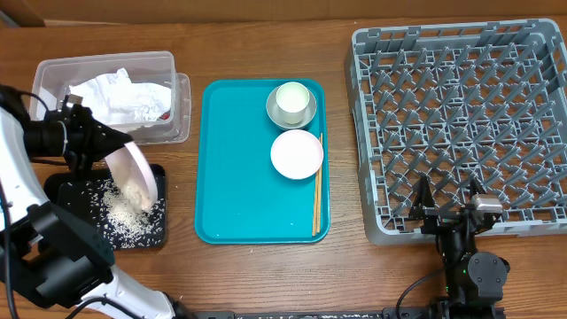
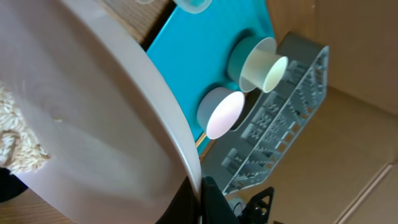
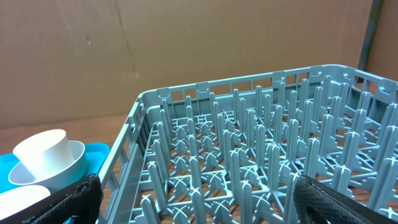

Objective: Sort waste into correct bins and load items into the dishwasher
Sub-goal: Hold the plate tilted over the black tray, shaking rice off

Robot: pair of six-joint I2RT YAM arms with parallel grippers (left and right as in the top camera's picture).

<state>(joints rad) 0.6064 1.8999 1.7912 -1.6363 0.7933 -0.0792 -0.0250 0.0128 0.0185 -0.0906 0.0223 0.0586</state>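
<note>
My left gripper [image 1: 110, 151] is shut on the rim of the large white plate [image 1: 135, 177], which it holds steeply tilted over the black tray [image 1: 60, 186]. Rice grains [image 1: 124, 217] lie scattered on that tray, and more rice [image 2: 18, 146] clings to the plate [image 2: 93, 118]. The clear tub [image 1: 53, 75] holds the crumpled napkin [image 1: 120, 96] and the red wrapper [image 1: 165, 114]. A pale cup [image 1: 291, 97] stands in the metal bowl [image 1: 274, 113]. The white bowl [image 1: 296, 154] and chopsticks [image 1: 316, 202] lie nearby. My right gripper [image 1: 449, 199] hangs open at the front edge of the grey rack [image 1: 461, 124].
The cup, both bowls and the chopsticks rest on a teal serving tray [image 1: 239, 177] between the bins and the rack. The rack [image 3: 249, 143] holds nothing between its upright pegs. A cardboard wall stands behind the table.
</note>
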